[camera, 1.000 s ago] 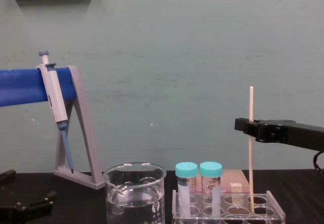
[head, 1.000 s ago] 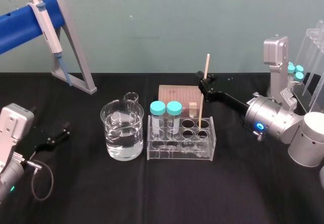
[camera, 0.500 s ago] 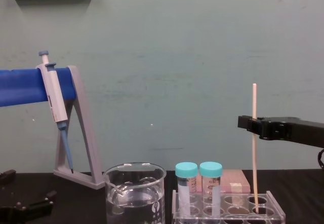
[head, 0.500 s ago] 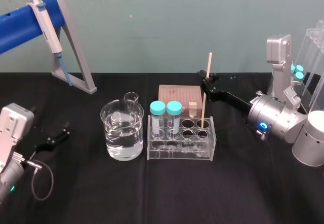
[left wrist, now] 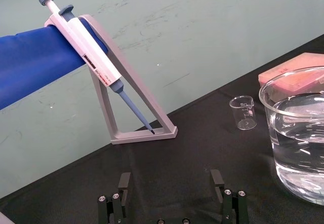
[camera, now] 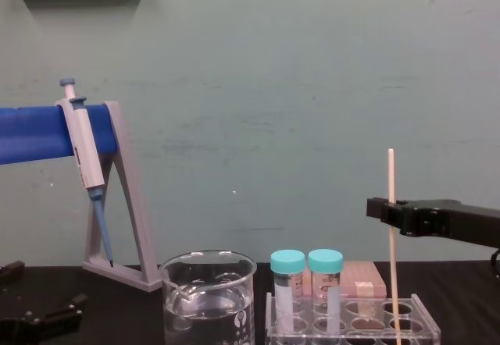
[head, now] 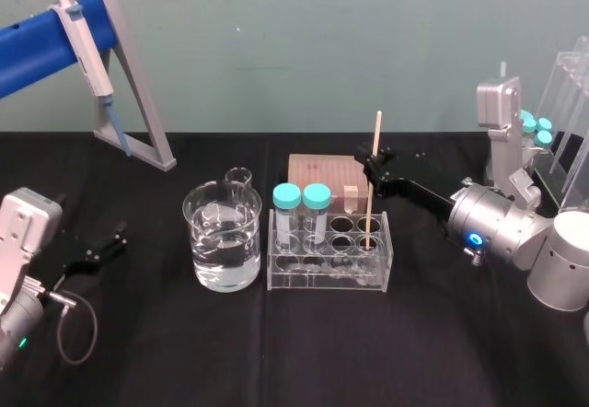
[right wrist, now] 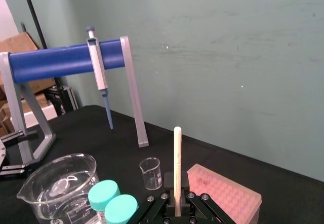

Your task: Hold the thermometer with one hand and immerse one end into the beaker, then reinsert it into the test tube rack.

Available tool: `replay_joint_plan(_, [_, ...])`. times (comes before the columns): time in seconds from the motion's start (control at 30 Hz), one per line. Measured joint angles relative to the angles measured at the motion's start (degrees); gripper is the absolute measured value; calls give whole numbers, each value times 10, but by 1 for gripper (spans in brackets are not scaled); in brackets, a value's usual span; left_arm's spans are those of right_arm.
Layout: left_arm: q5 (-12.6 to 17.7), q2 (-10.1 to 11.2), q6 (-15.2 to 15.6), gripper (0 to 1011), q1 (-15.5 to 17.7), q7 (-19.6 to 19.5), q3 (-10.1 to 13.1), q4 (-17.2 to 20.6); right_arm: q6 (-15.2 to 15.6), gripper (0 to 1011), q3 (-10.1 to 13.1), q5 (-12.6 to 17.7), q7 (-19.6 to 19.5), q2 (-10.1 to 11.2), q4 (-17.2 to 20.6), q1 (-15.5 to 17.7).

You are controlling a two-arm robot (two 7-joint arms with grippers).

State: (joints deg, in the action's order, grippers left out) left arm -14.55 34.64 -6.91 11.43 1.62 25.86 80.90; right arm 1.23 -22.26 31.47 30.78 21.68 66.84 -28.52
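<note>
- The right gripper (head: pixel 372 162) is closed on the thermometer (head: pixel 376 133), gripping the rod partway up.
- The thermometer stands upright, and its lower end is in a hole at the right end of the test tube rack (head: pixel 329 276).
- The rack sits about in the middle of the desk (head: pixel 276 352). The beaker (head: pixel 221 241), with clear liquid in it, is just beside the rack on the left.
- The left gripper (head: pixel 99 250) rests near the left edge of the desk, with its fingers wide apart.
</note>
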Motion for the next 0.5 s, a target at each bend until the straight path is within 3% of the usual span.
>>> replay_joint_plan(0.5, [0, 0, 0, 1004, 0, 0, 0, 0, -4, 53, -4, -11, 0, -7, -25, -3])
